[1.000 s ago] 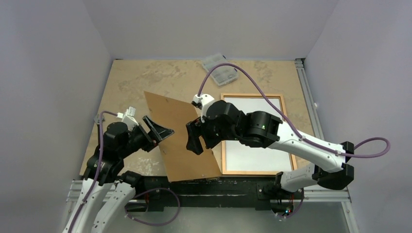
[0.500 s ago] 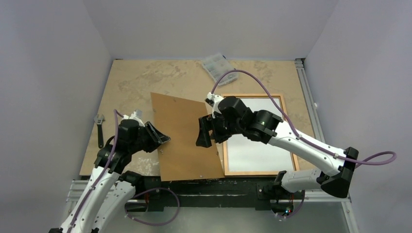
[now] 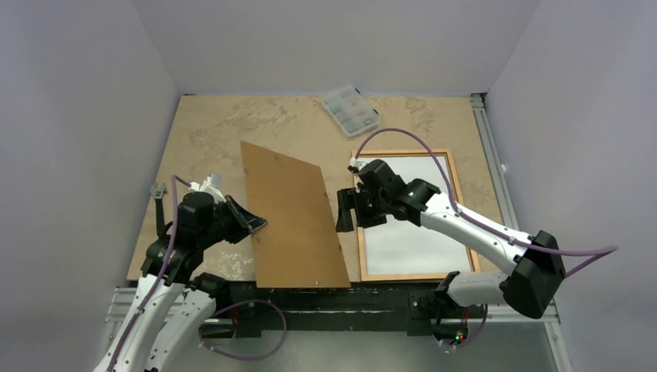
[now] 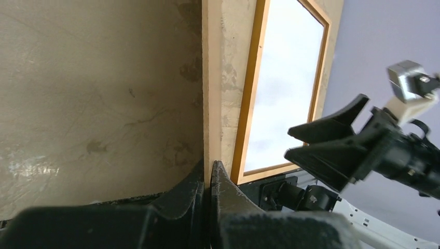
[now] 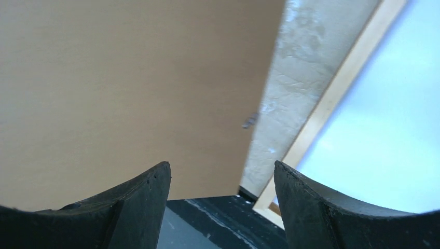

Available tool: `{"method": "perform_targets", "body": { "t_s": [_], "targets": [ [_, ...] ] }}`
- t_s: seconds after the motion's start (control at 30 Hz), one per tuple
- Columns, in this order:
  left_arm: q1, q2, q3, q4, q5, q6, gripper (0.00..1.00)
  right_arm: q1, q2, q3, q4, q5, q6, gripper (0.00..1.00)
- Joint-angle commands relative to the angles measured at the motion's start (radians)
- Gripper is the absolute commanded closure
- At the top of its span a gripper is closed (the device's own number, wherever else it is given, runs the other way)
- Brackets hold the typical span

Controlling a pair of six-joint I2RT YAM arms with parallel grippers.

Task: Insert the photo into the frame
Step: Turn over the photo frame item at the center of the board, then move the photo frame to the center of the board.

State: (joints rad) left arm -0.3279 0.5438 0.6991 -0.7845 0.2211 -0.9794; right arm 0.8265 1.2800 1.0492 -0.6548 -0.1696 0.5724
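Top external view: thin-railed orange-brown wooden picture frame (image 3: 403, 276) lies flat at 3 o'clock on the marbled tan table (image 3: 209, 132), its inside pale and glossy. The left wrist view shows the left gripper (image 4: 208, 179) clenched on the edge of the flat brown backing board (image 3: 290, 221). The right gripper (image 3: 345, 211) hangs released at the board's 3 o'clock.

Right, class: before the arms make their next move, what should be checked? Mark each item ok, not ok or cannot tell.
1. Left gripper shut on the edge of the flat brown rectangular backing board: ok.
2. Right gripper open and holding nothing: ok.
3. Thin-railed orange-brown wooden picture frame lies flat, with a strip of table between it and the board: ok.
4. Photo seated in the frame: cannot tell; only a pale surface shows inside the rails.
5. Small clear plastic compartment box stands apart from the frame and the board: ok.
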Motion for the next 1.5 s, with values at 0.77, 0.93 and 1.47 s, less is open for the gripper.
{"method": "perform_targets", "body": {
  "t_s": [0.77, 0.93, 1.47],
  "targets": [
    [-0.002, -0.254, 0.399, -0.172, -0.076, -0.005, 1.0, -0.135, 0.45, 0.025, 0.165, 0.043, -0.035, 0.64],
    [-0.002, -0.257, 0.407, -0.172, -0.077, -0.011, 1.0, -0.089, 0.487, 0.085, 0.152, 0.04, -0.031, 0.77],
    [-0.002, -0.268, 0.475, -0.236, -0.109, 0.011, 1.0, 0.034, 0.485, 0.155, 0.222, 0.016, 0.058, 0.54]
  ]
}}
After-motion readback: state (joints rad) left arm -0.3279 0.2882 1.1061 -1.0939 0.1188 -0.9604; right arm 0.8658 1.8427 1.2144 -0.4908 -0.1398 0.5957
